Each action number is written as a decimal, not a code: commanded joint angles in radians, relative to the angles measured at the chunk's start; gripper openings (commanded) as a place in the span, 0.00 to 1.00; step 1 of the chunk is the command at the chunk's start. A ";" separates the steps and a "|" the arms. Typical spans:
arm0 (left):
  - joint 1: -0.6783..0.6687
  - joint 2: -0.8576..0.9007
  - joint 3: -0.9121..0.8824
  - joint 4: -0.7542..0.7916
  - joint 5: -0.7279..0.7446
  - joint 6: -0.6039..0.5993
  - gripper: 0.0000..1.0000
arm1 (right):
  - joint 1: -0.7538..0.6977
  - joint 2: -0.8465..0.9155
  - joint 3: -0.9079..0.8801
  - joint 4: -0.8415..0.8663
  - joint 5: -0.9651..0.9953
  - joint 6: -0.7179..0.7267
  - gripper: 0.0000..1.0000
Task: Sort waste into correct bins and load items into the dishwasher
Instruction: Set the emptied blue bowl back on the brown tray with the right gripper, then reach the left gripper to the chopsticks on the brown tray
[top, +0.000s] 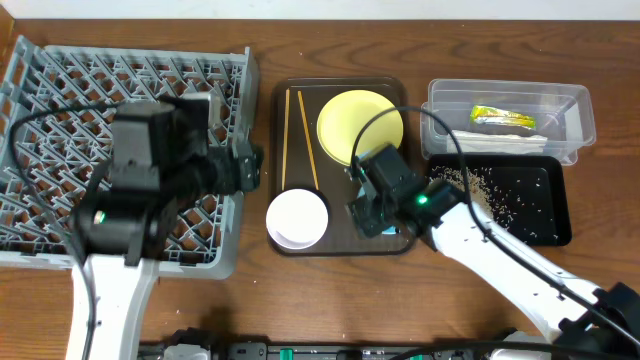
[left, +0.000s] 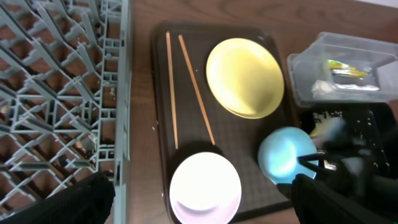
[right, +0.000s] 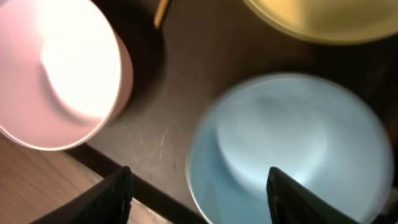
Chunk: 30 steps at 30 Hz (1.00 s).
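My right gripper (top: 378, 205) is open low over the light-blue bowl (right: 292, 143), its fingers (right: 199, 186) straddling the bowl's near rim. The bowl sits on the dark brown serving tray (top: 340, 245), at its front right (left: 285, 155). The white bowl (top: 297, 217), yellow plate (top: 360, 125) and chopsticks (top: 300, 135) also lie on that tray. My left gripper (top: 245, 168) is open and empty at the grey dish rack's (top: 60, 90) right edge; in its own view the fingers (left: 202, 196) frame the white bowl (left: 205, 186). The wrapper (top: 505, 117) and napkin (top: 495, 138) lie in the clear tub (top: 580, 105). Crumbs (top: 495, 195) lie in the black tray (top: 560, 225).
The rack fills the left of the table, and my left arm's body hides part of it. The clear tub stands behind the black tray at the right. A strip of wooden table runs along the front edge.
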 joint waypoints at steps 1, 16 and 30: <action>-0.008 0.083 0.002 0.022 -0.003 -0.024 0.94 | -0.048 -0.039 0.103 -0.040 0.015 0.023 0.68; -0.229 0.624 0.140 0.138 -0.195 -0.038 0.80 | -0.239 -0.084 0.254 -0.199 -0.150 0.115 0.53; -0.247 0.740 0.137 0.187 -0.212 -0.132 0.78 | -0.239 -0.083 0.254 -0.219 -0.146 0.116 0.54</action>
